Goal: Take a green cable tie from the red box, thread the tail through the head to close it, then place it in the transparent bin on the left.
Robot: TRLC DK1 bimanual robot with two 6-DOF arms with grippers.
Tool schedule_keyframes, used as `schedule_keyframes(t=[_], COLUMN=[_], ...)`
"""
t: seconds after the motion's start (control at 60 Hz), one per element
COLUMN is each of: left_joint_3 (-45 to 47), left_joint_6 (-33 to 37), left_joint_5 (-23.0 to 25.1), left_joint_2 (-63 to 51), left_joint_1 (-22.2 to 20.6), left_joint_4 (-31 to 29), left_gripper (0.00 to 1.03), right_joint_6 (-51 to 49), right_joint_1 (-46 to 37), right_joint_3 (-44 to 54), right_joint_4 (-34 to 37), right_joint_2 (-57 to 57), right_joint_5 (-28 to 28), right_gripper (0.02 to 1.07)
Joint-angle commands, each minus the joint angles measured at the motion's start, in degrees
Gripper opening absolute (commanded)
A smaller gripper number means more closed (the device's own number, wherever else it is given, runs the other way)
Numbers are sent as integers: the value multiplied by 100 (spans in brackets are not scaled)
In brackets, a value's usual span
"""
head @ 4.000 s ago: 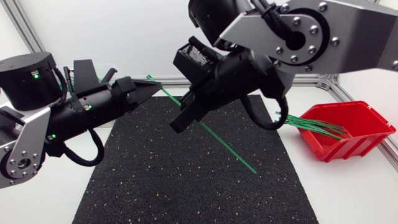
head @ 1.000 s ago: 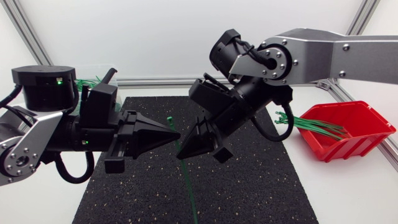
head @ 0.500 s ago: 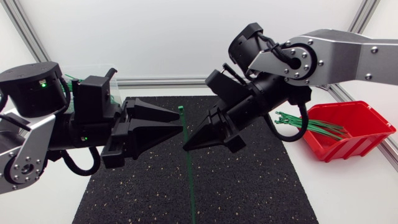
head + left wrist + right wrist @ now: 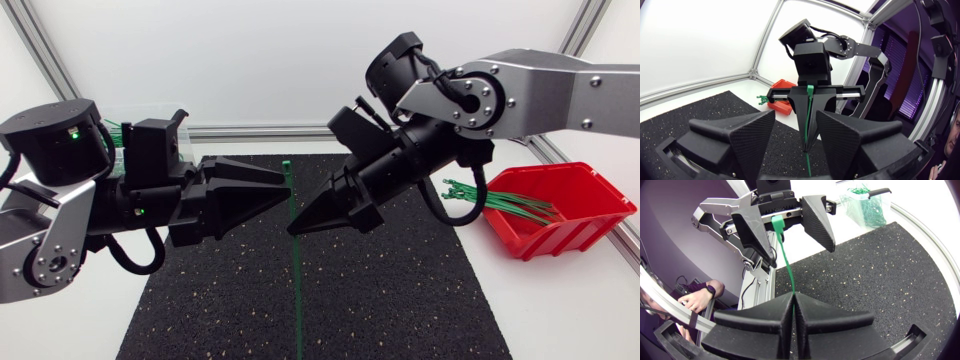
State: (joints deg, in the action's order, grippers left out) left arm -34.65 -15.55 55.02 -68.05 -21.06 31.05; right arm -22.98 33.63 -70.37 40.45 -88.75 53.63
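Above the far half of the black mat, the left gripper and the right gripper sit almost tip to tip, with a single green cable tie running straight past them toward the mat's near edge. The overhead camera gives the layout: the red box, a sheaf of spare ties spilling over its rim, sits just off the mat's right edge. The transparent bin is largely hidden behind the left arm past the mat's far left corner. That camera does not settle how the jaws stand; the wrist cameras do. From the right wrist, the right gripper's wedge fingers are pressed flat together with the tie pinched in the seam. The strap rises from them to its square head, which lines up with the gap of the left gripper opposite; whether it lies inside that gap cannot be told. This view also shows the bin plainly beyond the mat's far corner, a tangle of green ties inside. From the left wrist, the left gripper's fingers stand wide apart, the strap showing between them without visibly touching either. Only this view shows the right gripper head-on, closed to a point on the strap, the red box off the mat's edge behind it.
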Motion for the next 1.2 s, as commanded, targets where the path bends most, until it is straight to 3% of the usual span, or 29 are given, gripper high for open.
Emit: schedule_keyframes(t=[0.0,0.167,0.233,0.367,0.633,1.183], left_joint_3=[-173,-217,-226,-200,-235,-200], left_joint_6=[-493,-730,-792,-879,-1082,-1240], left_joint_5=[8,43,43,96,202,210], left_joint_2=[-217,-490,-534,-542,-586,-499], left_joint_1=[93,111,111,93,111,-91], left_joint_4=[226,420,420,428,428,437], left_gripper=[55,55,46,45,23,20], right_joint_6=[136,163,180,224,259,286], right_joint_1=[12,12,12,-49,-207,-155], right_joint_3=[85,58,41,6,-56,-47], right_joint_4=[-19,-19,-19,-19,-28,-63], right_joint_2=[-187,-301,-336,-406,-468,-415], right_joint_5=[34,34,43,87,210,236], right_gripper=[8,8,8,8,8,8])
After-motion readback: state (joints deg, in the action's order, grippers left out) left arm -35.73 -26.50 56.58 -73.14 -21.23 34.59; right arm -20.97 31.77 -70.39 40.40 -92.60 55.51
